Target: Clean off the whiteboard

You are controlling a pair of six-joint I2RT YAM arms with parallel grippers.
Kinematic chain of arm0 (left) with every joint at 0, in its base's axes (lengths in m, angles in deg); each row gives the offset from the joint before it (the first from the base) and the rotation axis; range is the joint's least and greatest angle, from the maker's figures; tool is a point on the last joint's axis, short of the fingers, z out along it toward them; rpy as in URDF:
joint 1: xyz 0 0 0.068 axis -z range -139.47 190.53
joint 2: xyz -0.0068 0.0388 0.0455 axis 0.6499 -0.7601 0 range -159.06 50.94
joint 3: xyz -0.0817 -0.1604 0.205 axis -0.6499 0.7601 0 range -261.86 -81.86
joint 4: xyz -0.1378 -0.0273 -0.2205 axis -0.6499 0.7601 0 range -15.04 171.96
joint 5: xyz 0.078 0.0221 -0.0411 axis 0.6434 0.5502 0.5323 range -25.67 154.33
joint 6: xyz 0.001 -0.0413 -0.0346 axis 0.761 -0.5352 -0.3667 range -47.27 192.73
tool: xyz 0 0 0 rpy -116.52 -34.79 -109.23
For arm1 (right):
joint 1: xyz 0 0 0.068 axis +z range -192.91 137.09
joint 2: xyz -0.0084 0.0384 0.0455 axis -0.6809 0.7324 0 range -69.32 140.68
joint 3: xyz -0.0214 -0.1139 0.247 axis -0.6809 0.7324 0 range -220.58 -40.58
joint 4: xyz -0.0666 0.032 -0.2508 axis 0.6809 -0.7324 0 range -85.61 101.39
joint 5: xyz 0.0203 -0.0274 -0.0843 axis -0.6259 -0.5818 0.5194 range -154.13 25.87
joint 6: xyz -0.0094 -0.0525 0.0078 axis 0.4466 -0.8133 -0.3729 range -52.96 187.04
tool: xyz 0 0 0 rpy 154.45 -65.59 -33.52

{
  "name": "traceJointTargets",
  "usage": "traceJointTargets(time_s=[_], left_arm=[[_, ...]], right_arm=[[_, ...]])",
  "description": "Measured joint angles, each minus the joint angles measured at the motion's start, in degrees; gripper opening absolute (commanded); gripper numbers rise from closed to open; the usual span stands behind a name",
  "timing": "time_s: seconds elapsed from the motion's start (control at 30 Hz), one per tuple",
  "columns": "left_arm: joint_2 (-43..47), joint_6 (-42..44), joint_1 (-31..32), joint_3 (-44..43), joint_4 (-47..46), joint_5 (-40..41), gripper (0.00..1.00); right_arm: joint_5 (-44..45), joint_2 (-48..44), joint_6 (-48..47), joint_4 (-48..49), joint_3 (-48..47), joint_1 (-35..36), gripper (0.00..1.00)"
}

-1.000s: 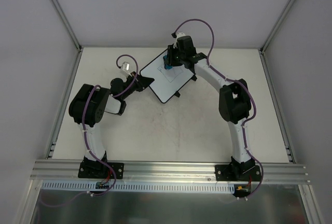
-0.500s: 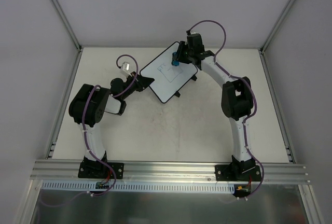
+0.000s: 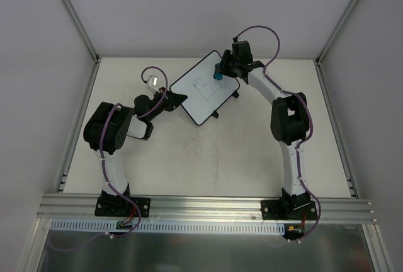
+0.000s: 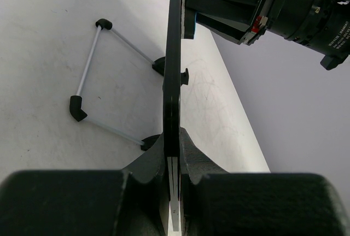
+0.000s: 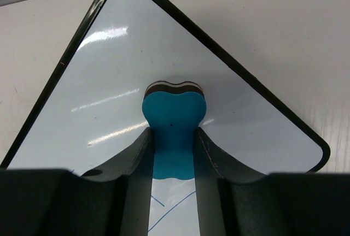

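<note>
Gripping the edge of the whiteboard [image 3: 201, 97] is the left hand [image 3: 182, 98]; the right hand [image 3: 221, 70] clamps the blue eraser [image 5: 173, 116] against it.

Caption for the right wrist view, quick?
Right arm's fingers hold a blue bone-shaped eraser against the black-framed white whiteboard; thin marker lines visible.

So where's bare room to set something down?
The widest bare patch of table lies between the two arms, in front of the whiteboard. Crowded at the back: the left hand grips the board's edge, the right hand holds the eraser on it.
</note>
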Motion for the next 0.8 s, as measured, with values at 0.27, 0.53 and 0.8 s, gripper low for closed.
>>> traceJointTargets(time_s=[0.27, 0.53, 0.8], left_arm=[[0.13, -0.02, 0.0, 0.09, 0.02, -0.11, 0.0], [0.31, -0.02, -0.02, 0.44, 0.02, -0.13, 0.0], [0.31, -0.04, -0.04, 0.48, 0.04, -0.13, 0.0]], right_arm=[[0.2, 0.0, -4.09, 0.31, 0.0, 0.94, 0.0], [2.38, -1.6, -12.0, 1.92, 2.25, 4.04, 0.0], [0.2, -3.69, -18.12, 3.34, 4.9, 7.69, 0.0]])
